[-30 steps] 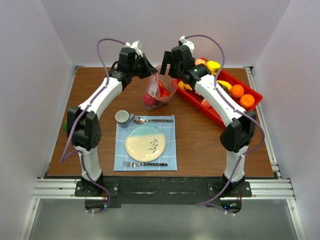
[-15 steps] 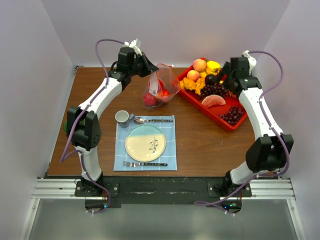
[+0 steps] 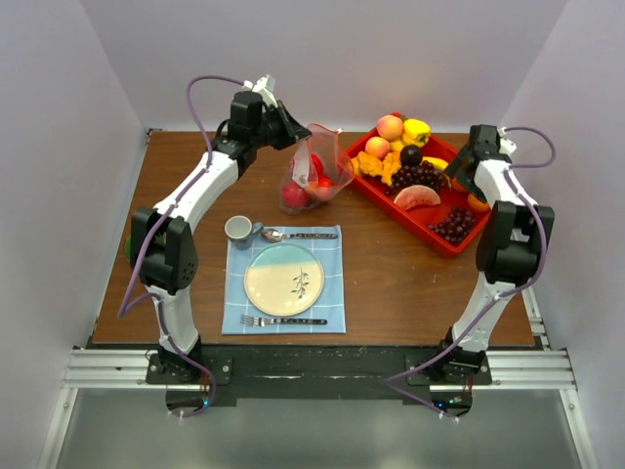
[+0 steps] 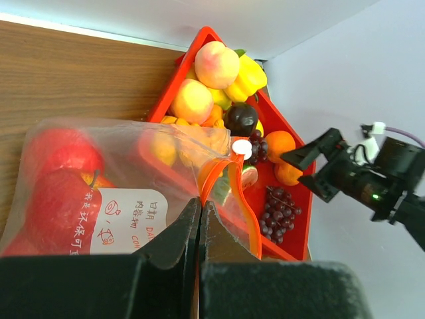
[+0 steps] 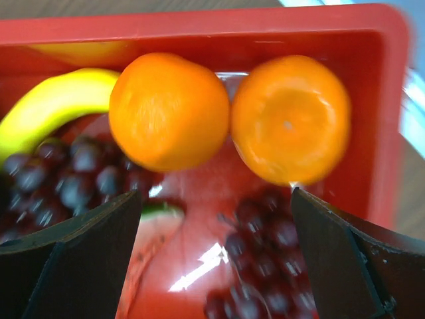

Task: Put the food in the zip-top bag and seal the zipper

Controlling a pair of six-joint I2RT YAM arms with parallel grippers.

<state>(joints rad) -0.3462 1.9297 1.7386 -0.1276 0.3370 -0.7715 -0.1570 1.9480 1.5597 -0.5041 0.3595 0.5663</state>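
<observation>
My left gripper (image 3: 296, 137) is shut on the top edge of the clear zip-top bag (image 3: 314, 178) and holds it upright at the back of the table. In the left wrist view the fingertips (image 4: 200, 203) pinch the orange-red zipper (image 4: 249, 212); the mouth gapes, and red apples (image 4: 60, 193) lie inside. My right gripper (image 3: 463, 182) is open over the right end of the red tray (image 3: 444, 244). In the right wrist view it (image 5: 216, 226) hovers above two oranges (image 5: 169, 109), dark grapes (image 5: 265, 266) and a watermelon slice (image 5: 149, 232), holding nothing.
The tray also holds a peach (image 3: 391, 127), yellow pieces (image 3: 417, 129) and a grape bunch (image 3: 418, 177). Near the front, a blue placemat (image 3: 332, 293) carries a plate (image 3: 283, 278), spoon (image 3: 298, 234) and fork (image 3: 283, 320); a grey cup (image 3: 238, 230) stands beside it.
My right arm swung away from the bag's mouth to the right end of the tray and folded back over the oranges. The left gripper and the bag stayed put.
</observation>
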